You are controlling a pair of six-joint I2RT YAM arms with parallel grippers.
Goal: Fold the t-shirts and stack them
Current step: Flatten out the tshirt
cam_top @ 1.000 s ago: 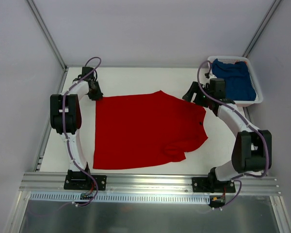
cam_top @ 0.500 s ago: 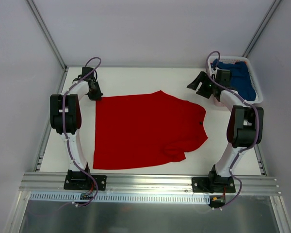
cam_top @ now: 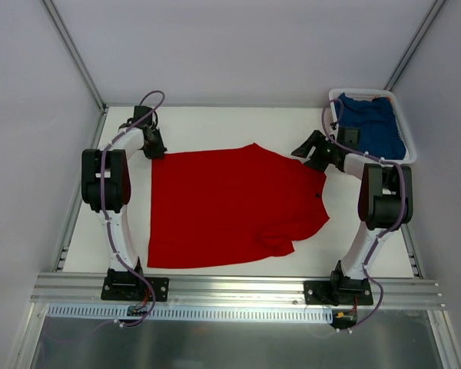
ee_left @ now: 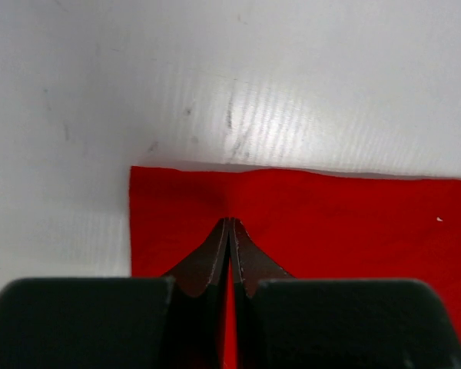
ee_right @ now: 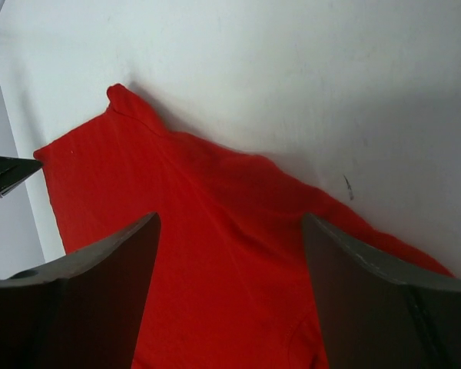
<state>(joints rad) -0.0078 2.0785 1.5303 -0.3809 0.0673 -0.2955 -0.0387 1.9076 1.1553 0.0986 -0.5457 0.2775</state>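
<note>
Two arms stretch forward: left end effector (ee_left: 230,223) pinched tight on a corner of the red t-shirt (cam_top: 230,207), cloth spreading rightward from it; right end effector (ee_right: 230,223) gapes wide, empty, sleeve just beneath.

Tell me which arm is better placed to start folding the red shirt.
Left. The left pincer is shut on the red shirt at its far left corner, so it can probably lift straight away. The right pincer hangs open over the far right edge, gripping nothing.
</note>
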